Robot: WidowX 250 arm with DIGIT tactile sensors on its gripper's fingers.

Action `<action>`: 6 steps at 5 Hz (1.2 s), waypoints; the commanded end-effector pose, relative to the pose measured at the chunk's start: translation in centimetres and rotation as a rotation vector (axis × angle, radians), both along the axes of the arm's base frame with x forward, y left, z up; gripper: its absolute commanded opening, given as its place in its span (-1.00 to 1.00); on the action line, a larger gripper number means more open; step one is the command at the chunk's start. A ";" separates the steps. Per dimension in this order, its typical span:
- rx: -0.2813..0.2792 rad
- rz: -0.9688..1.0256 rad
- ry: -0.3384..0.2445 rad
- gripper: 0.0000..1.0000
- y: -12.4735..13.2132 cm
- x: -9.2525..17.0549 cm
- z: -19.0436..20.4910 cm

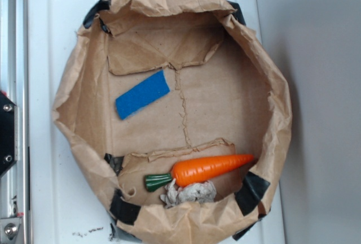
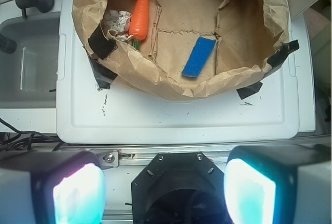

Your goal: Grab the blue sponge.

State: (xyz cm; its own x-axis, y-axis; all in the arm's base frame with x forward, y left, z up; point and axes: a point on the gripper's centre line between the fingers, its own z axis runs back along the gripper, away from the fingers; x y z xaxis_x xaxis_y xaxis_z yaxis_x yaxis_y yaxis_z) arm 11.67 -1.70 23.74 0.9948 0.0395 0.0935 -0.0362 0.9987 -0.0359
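Exterior view: a brown paper bag (image 1: 84, 80), its walls rolled down into a round basin and patched with black tape (image 1: 252, 190), sits on a white plastic lid (image 1: 51, 29). The blue sponge (image 1: 142, 94) lies flat on the bag's floor at about ten o'clock from the centre, slanted so its upper end points toward two o'clock. An orange toy carrot (image 1: 210, 166) lies at about five o'clock, its tip toward three and its green stem toward eight. A crumpled wad of paper (image 1: 189, 192) touches the carrot's underside near the stem. Sponge and carrot are well apart. The claw does not appear here.

Wrist view: the claw (image 2: 165, 192) fills the bottom edge, its two pale fingers (image 2: 78, 195) glowing cyan and spread wide apart with nothing between them. It is over the metal rail (image 2: 155, 154) at the bench edge, well short of the bag (image 2: 93, 11). Inside the bag the blue sponge (image 2: 199, 57) lies at about one o'clock from the claw, near the bag's nearer wall. The carrot (image 2: 139, 12) stands at eleven o'clock, the paper wad (image 2: 116, 23) just beside it. A grey sink (image 2: 26, 63) is at the left.
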 end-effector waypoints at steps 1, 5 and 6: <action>0.000 0.000 0.000 1.00 0.0 0.0 0.0; -0.043 -0.044 0.002 1.00 2.1 3.1 -2.3; -0.043 -0.044 0.002 1.00 2.1 3.1 -2.3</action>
State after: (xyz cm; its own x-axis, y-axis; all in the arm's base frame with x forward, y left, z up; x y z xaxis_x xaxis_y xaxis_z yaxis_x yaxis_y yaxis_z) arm 14.19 0.20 20.55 0.9984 -0.0123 0.0554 0.0170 0.9963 -0.0838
